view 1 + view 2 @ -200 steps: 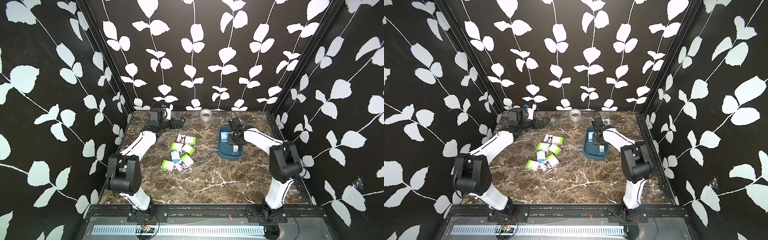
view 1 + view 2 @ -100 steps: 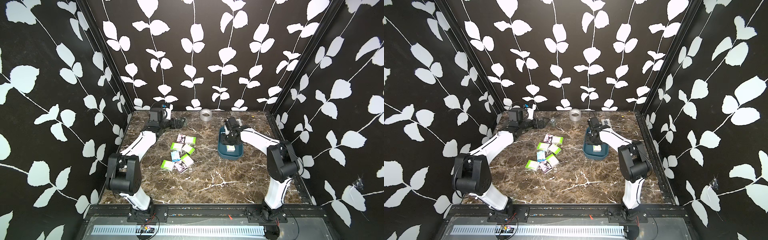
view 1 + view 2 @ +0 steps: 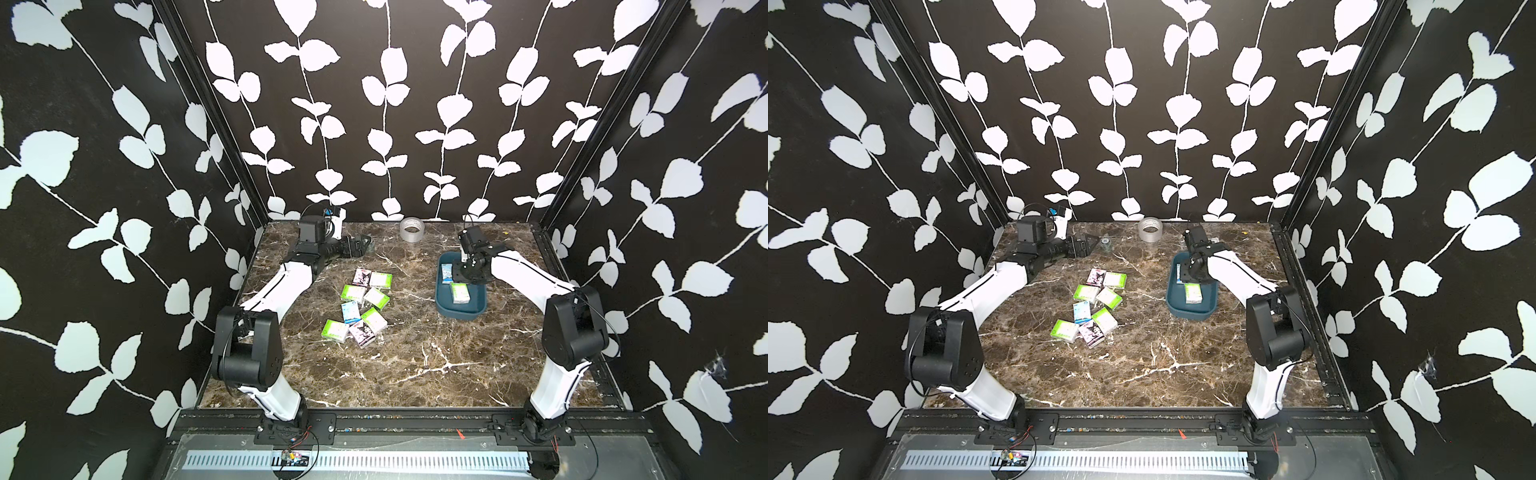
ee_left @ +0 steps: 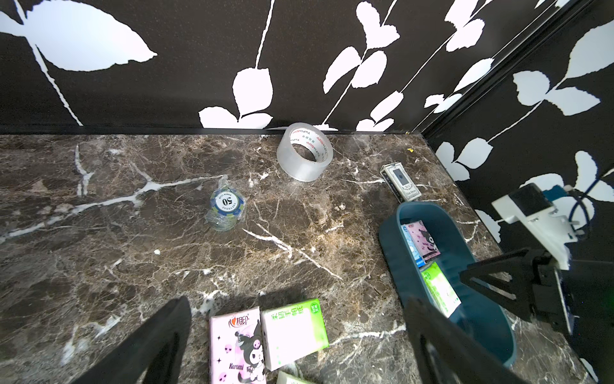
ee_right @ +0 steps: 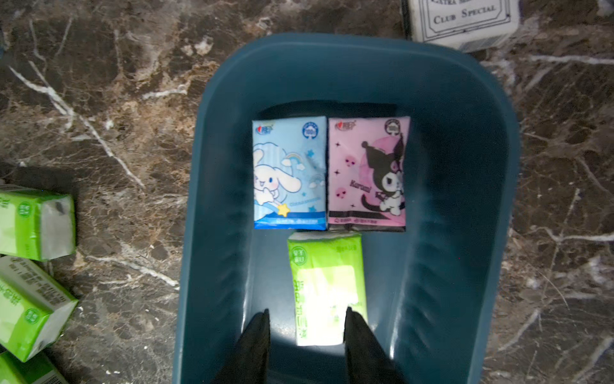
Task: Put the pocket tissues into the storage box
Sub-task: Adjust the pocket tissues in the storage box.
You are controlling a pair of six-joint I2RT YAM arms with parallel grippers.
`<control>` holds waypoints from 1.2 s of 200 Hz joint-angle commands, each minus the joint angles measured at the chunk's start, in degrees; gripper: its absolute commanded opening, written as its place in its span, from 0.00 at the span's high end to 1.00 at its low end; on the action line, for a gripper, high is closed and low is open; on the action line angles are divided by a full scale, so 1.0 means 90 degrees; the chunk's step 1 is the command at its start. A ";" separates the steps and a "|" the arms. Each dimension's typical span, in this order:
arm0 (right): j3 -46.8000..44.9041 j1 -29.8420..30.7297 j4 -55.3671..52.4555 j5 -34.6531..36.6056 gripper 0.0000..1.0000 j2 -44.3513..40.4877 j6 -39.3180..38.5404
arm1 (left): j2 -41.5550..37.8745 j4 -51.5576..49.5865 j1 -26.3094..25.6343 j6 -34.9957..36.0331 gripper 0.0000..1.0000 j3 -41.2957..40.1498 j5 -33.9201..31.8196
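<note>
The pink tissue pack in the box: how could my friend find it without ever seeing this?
Look for the dark teal storage box on the marble table. Three packs lie flat inside; the pink pack lies beside the blue bunny pack, near the green pack. Only it is pink, with a black cartoon figure.

Stretches the left arm (image 3: 286, 286) high and far toward the rear, left gripper (image 4: 295, 301) with jaws spread wide. Angles the right arm (image 3: 528, 274) inward, right gripper (image 5: 305, 312) pointing downward, jaws parted narrowly, seemingly clasping nothing.
</note>
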 commanded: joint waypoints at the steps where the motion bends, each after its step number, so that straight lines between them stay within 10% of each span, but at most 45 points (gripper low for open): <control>1: -0.0180 -0.0147 -0.0191 -0.0072 0.64 0.0089 0.0065 | -0.0152 -0.0005 -0.0027 0.0101 0.01 0.0015 0.0005; 240: -0.0737 -0.0321 0.0753 -0.1491 0.72 0.0661 0.0869 | -0.0078 0.0055 -0.0018 0.0003 0.01 0.0181 0.0042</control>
